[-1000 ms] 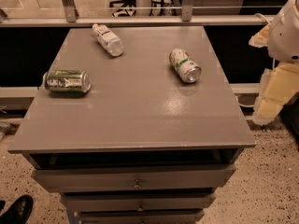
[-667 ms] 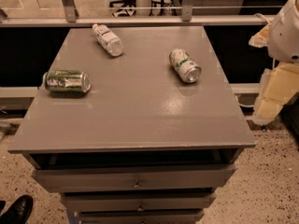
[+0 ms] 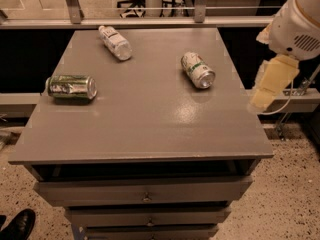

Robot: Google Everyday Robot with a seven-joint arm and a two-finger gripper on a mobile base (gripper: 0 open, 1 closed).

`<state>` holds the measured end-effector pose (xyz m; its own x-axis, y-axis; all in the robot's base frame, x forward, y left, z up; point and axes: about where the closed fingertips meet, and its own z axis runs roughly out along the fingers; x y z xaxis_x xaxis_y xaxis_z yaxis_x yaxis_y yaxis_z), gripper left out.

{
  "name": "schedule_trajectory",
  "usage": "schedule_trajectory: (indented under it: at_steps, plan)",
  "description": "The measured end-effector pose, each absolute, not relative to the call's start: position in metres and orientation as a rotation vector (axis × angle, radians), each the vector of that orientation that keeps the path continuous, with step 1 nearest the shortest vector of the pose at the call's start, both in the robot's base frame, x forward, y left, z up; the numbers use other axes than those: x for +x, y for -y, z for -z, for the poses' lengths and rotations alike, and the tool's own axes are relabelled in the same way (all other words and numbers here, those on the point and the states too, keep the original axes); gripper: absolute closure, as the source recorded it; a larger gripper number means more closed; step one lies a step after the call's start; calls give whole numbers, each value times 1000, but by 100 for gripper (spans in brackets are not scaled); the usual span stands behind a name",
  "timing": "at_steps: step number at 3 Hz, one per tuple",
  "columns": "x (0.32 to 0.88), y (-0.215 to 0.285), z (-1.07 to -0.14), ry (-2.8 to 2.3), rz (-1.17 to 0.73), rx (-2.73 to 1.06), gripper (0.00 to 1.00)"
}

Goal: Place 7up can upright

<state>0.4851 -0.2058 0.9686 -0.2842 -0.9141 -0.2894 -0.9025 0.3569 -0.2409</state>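
Note:
The 7up can [image 3: 197, 70] lies on its side on the grey table top [image 3: 150, 119], right of centre toward the back. It is white and silver with green lettering, and its silver end faces the front right. My gripper [image 3: 272, 81], cream-coloured under the white arm, hangs beyond the table's right edge. It is well apart from the can and holds nothing that I can see.
A darker green can [image 3: 71, 86] lies on its side at the table's left. A clear plastic bottle [image 3: 115, 42] lies at the back left. Drawers [image 3: 145, 196] sit below the table top. A rail and window frame run behind. A shoe [image 3: 17, 225] is at the bottom left.
My arm and gripper have shifted a little left, closer to the table's right edge. The cans and the bottle have not moved.

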Motion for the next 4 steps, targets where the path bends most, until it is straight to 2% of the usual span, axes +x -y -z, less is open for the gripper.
schedule_trajectory:
  at_steps: [3,4]
  plan:
    - [579,169,-966,-2317,-159,-1167,0]
    - [581,167,-967,-2339,-175,-1110,0]
